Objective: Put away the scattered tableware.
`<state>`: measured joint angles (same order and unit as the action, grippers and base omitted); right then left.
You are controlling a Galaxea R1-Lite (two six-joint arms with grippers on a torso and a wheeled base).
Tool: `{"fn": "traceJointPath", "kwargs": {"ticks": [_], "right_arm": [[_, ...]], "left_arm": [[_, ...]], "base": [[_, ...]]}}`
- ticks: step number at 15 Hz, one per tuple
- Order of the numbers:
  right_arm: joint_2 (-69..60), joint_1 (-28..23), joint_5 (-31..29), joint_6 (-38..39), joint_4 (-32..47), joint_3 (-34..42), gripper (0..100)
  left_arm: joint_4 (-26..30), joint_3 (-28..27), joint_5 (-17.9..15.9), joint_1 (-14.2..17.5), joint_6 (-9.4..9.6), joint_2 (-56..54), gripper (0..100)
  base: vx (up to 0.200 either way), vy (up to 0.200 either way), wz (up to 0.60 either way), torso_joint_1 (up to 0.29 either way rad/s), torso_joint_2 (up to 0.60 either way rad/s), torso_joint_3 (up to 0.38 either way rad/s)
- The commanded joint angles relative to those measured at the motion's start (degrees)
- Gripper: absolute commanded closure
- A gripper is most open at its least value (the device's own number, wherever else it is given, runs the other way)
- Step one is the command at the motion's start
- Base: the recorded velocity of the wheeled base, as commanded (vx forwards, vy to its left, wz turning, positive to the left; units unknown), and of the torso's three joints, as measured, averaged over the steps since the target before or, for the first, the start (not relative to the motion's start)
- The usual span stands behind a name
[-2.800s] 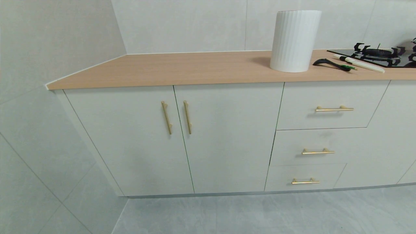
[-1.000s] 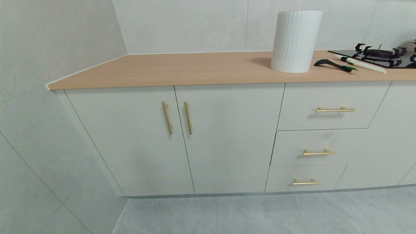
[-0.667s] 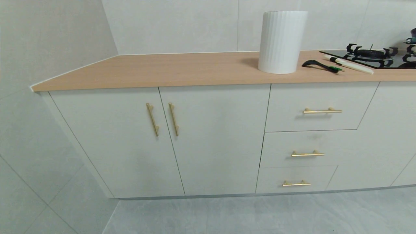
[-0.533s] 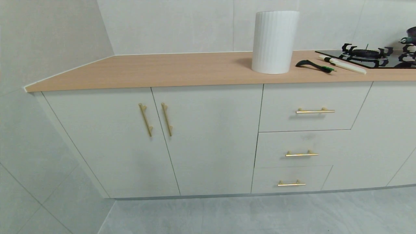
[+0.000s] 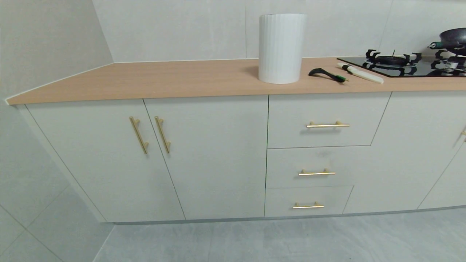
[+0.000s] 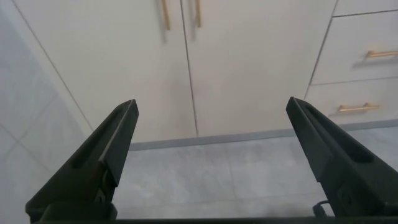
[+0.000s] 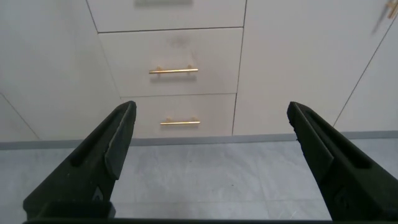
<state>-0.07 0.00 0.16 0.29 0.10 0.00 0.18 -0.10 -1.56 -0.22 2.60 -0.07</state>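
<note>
Tableware, not yet stowed: black utensil (image 5: 326, 74) and white utensil (image 5: 360, 72), left loose on countertop (image 5: 164, 78), just beside ribbed white holder (image 5: 281, 48). Task judged barely begun. Left gripper (image 6: 211, 107), right gripper (image 7: 211, 109): spread wide, empty, held low before closed drawers (image 5: 327, 125).

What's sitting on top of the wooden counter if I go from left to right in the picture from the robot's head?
tall white ribbed container → black curved utensil → long white utensil → black burner grate → dark pan
</note>
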Motion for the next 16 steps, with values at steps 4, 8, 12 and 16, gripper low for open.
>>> {"fn": "traceJointPath", "kwargs": {"ticks": [4, 8, 12, 16], "right_arm": [[0.1, 0.1, 0.0, 0.1, 0.0, 0.0, 0], [0.1, 0.1, 0.0, 0.1, 0.0, 0.0, 0], [0.1, 0.1, -0.1, 0.1, 0.0, 0.0, 0], [0.1, 0.1, 0.0, -0.1, 0.0, 0.0, 0]], "left_arm": [[-0.1, 0.0, 0.0, 0.0, -0.14, 0.1, 0], [-0.2, 0.0, 0.0, 0.0, -0.49, 0.1, 0], [-0.1, 0.0, 0.0, 0.0, -0.58, 0.1, 0], [-0.1, 0.0, 0.0, 0.0, -0.58, 0.1, 0]], "base": [[0.05, 0.0, 0.0, 0.001, 0.0, 0.002], [0.2, 0.0, 0.0, 0.001, 0.0, 0.004], [0.0, 0.0, 0.0, 0.0, 0.0, 0.0], [0.0, 0.0, 0.0, 0.0, 0.0, 0.0]]}}
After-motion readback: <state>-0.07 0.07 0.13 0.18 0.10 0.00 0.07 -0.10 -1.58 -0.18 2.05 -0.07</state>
